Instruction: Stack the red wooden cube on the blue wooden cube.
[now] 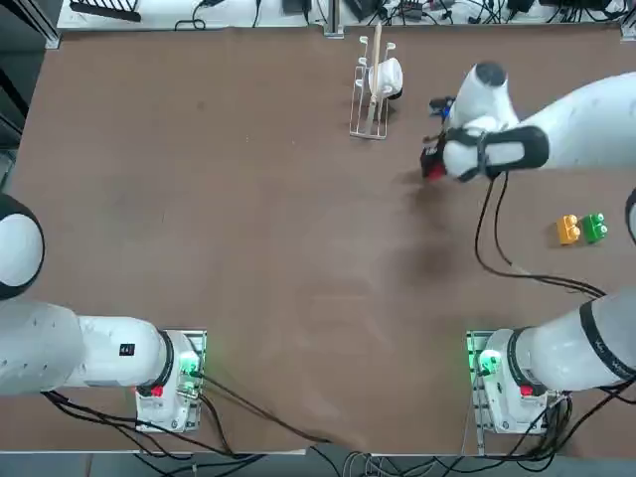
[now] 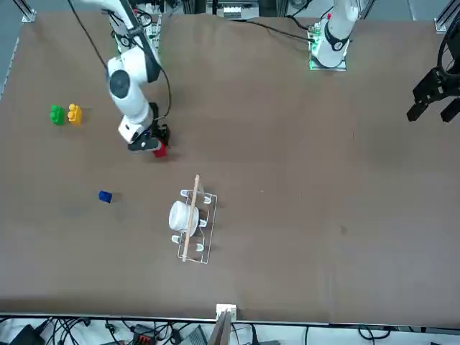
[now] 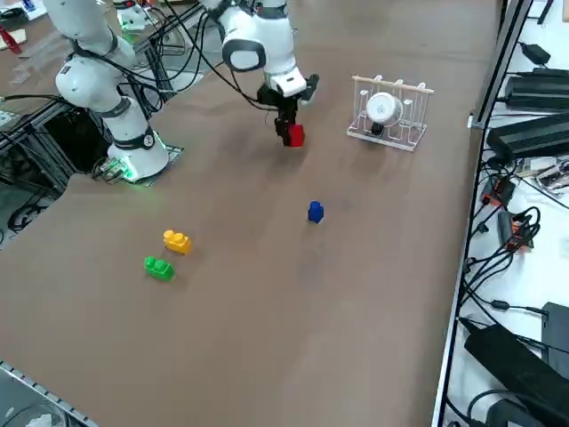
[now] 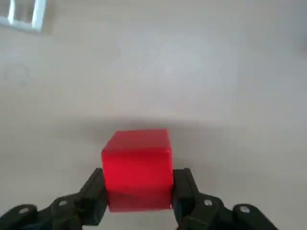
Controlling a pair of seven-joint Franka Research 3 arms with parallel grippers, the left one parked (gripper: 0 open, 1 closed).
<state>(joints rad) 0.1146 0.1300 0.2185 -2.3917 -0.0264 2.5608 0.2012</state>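
Red wooden cube [image 4: 138, 167]: one; clamped between the jaws of the right gripper [image 4: 139, 196], a finger pressed on each of two opposite faces. In the right side view it hangs at the fingertips with a shadow on the desk below it; whether it is lifted clear or just touching the top I cannot tell.
Right gripper: one in use, pointing down, jaws closed on the red wooden cube, placed near the wire rack and well apart from the studded blocks.
Blue wooden cube [image 3: 315, 211]: one; sits alone on the bare desk [image 3: 267, 338], apart from the red wooden cube and not touched by anything. In the front view it lies to the left of the gripper and the rack, toward the camera side.
Wire rack [image 2: 192, 226]: one; stands on the desk with a single white cup [image 2: 181, 215] resting in it and a wooden rod across its length.
Orange studded block [image 3: 176, 240]: one; lies on the desk just beside the green one.
Green studded block [image 3: 158, 267]: one; next to the orange block, the pair well apart from both cubes.
Cubes counted: two, one red and one blue, not stacked.
Studded blocks counted: two.
Desk: one brown top carrying all of these.
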